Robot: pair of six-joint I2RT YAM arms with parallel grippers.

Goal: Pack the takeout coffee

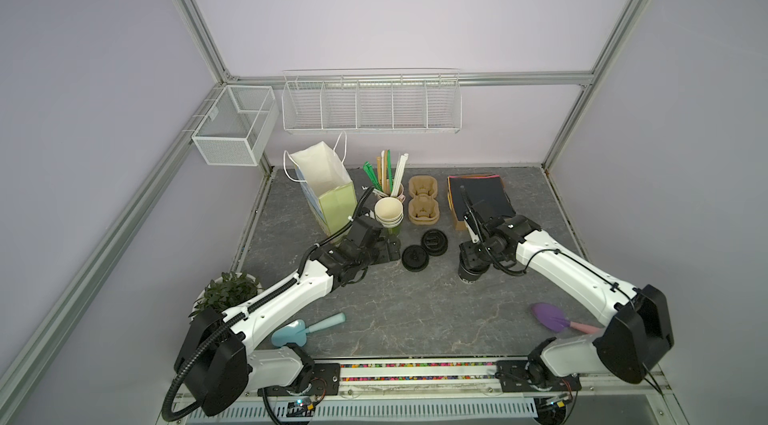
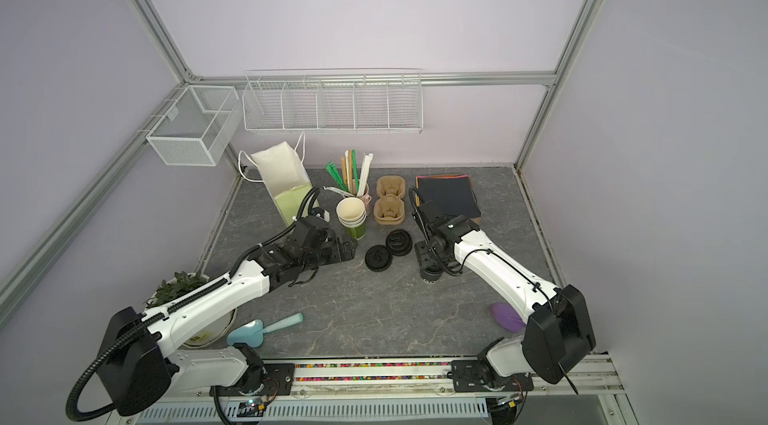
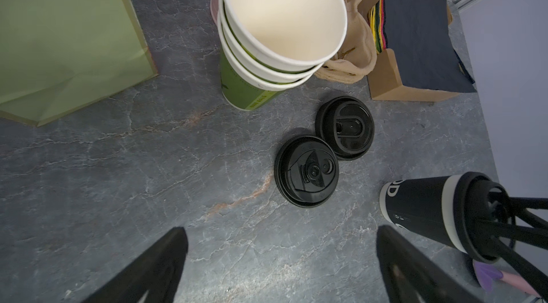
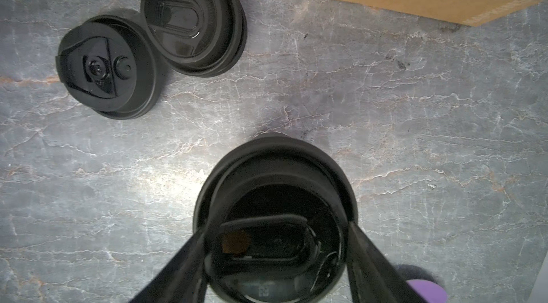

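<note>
Packing looked barely begun. The takeout coffee (image 3: 421, 206), lidded, was at the tabletop right of two loose lids (image 3: 307, 171), with the jaws of the right gripper (image 4: 278, 224) clamped on its lid. The left gripper (image 3: 281, 232) hovered empty, jaws wide apart. The paper bag (image 1: 320, 171), far left, appeared empty, so carrying and bagging remained.

Not much to read here tbh: the black lidded cup (image 3: 421, 206) on the right has pale letters low on its side that look like "OD", partly cut off, and the bottom green cup (image 3: 246, 94) in the stack has yellow print too tiny to read.
</note>
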